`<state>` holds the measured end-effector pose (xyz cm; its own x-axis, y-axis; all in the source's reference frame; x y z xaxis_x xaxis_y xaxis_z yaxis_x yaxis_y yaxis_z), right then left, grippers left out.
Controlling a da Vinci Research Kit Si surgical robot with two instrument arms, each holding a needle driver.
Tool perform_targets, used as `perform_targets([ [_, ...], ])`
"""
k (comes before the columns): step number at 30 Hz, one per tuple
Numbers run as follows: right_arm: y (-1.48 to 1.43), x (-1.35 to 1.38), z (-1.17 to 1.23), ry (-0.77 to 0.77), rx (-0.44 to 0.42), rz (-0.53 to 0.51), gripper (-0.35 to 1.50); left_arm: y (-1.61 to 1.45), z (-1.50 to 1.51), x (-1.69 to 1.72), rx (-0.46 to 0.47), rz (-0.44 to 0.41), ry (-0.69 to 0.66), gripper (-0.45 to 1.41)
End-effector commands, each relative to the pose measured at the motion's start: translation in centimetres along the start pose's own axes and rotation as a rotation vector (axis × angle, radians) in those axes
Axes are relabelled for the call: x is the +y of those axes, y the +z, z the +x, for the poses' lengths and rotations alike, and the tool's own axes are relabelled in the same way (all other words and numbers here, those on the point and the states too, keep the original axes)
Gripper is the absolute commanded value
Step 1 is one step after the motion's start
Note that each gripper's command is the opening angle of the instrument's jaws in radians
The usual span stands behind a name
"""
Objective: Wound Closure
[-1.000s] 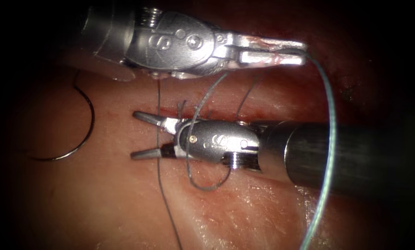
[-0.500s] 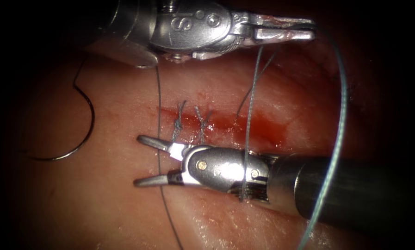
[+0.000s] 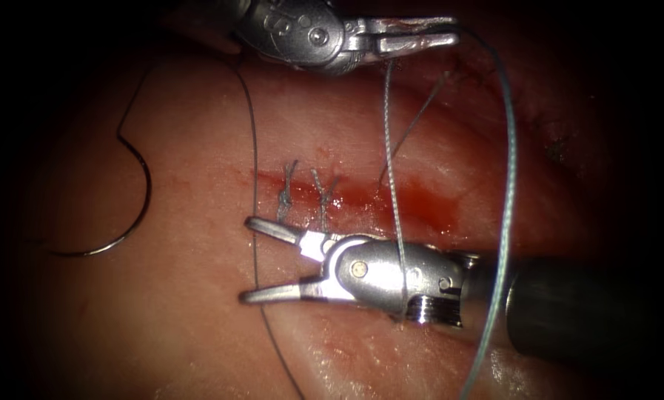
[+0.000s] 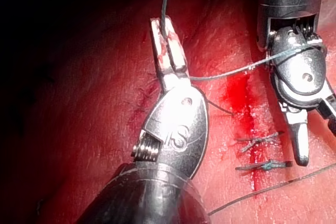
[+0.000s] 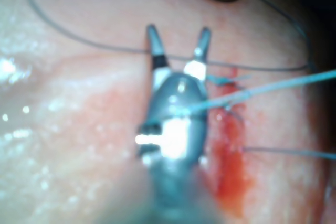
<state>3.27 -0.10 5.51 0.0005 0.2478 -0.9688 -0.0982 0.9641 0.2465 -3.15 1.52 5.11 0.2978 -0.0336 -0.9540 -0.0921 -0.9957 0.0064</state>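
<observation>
Thread (image 3: 393,155) is pinched in the left tool (image 3: 413,41), draped over the wide-open, empty right tool (image 3: 261,259); I'd keep tension gentle.

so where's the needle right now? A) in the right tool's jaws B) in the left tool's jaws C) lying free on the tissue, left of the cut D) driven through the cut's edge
C: the needle lies loose on the tissue left of the cut; the left tool is shut on the thread, and the right tool is open, holding nothing.

embossed "S" logo on left tool's wrist housing (image 4: 178,139); no other readable text or numbers
</observation>
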Motion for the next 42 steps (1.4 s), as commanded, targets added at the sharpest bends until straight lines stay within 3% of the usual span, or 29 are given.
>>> perform_targets([
  [1,0.00,0.04,-0.08,0.003,0.002,-0.012,1.01,0.01,-0.10,0.03,0.004,-0.004,0.004,-0.45],
  [10,0.04,0.23,-0.17,-0.067,-0.045,-0.071,1.18,-0.07,-0.06,0.10,0.002,-0.007,0.004,-0.45],
  [16,-0.03,0.19,-0.15,-0.078,-0.063,-0.057,1.16,-0.11,-0.09,0.06,-0.001,-0.011,0.007,-0.45],
  [23,-0.08,0.00,0.01,-0.076,-0.042,-0.008,1.10,-0.15,-0.23,0.00,-0.003,0.005,0.015,-0.45],
  [36,-0.21,-0.08,0.11,-0.069,0.052,-0.049,1.08,-0.36,-0.63,0.09,0.027,-0.004,0.057,-0.45],
  [42,-0.06,-0.16,0.14,-0.056,0.073,-0.037,1.06,-0.40,-0.87,0.11,0.071,0.024,0.082,-0.45],
])
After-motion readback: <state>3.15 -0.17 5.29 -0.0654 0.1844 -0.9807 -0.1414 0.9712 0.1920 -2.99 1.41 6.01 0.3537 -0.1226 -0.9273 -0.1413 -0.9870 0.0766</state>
